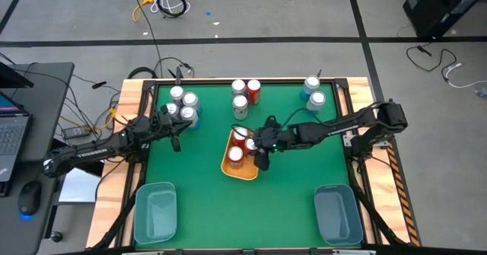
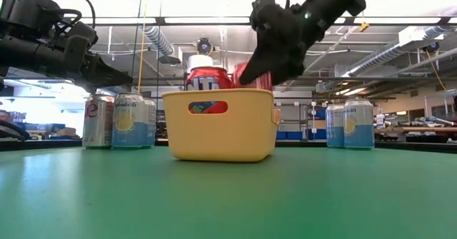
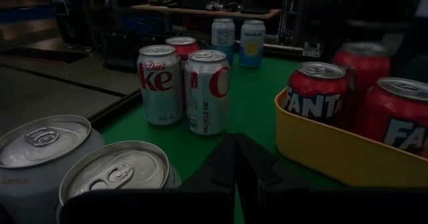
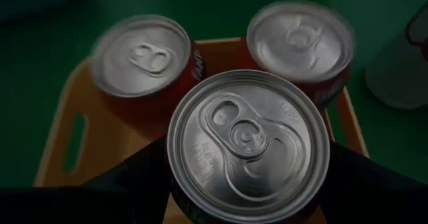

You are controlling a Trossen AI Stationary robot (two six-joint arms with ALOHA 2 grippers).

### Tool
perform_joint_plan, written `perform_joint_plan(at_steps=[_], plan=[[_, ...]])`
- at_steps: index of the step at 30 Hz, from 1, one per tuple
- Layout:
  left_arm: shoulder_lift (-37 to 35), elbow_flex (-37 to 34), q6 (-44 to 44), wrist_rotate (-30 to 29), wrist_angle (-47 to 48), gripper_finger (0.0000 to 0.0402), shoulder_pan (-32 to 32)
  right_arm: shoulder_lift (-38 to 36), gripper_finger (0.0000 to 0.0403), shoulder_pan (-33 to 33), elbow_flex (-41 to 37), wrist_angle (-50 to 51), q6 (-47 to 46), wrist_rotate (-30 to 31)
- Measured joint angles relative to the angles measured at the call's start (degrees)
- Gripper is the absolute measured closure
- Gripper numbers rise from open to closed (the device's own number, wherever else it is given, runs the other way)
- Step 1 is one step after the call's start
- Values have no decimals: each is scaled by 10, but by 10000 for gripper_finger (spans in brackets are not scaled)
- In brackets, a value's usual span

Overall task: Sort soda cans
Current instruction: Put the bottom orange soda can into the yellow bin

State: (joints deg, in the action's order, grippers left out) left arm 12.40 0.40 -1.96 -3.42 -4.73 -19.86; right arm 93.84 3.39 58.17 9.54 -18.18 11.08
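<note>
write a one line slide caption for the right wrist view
Right gripper holds a red can over the yellow bin, above two red cans already inside.

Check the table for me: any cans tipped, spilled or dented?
Nothing stands out. The Fanta cans in the yellow bin stand upright, and the right gripper holds another red can above them. The Diet Coke cans are upright too, with no dents or spills visible.
</note>
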Motion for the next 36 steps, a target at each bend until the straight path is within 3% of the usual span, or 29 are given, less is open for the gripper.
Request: perform_joint_plan(at_steps=[9, 17, 26, 36], plan=[[0, 0, 0, 0, 0, 395, 0, 42, 114, -6, -3, -42, 18, 3], [0, 0, 0, 0, 0, 395, 0, 28, 61, -9, -5, -9, 19, 7], [0, 0, 0, 0, 0, 395, 0, -3, 58, -10, 10, 23, 29, -4], [0, 0, 0, 0, 0, 395, 0, -2, 118, -17, 10, 15, 25, -25]])
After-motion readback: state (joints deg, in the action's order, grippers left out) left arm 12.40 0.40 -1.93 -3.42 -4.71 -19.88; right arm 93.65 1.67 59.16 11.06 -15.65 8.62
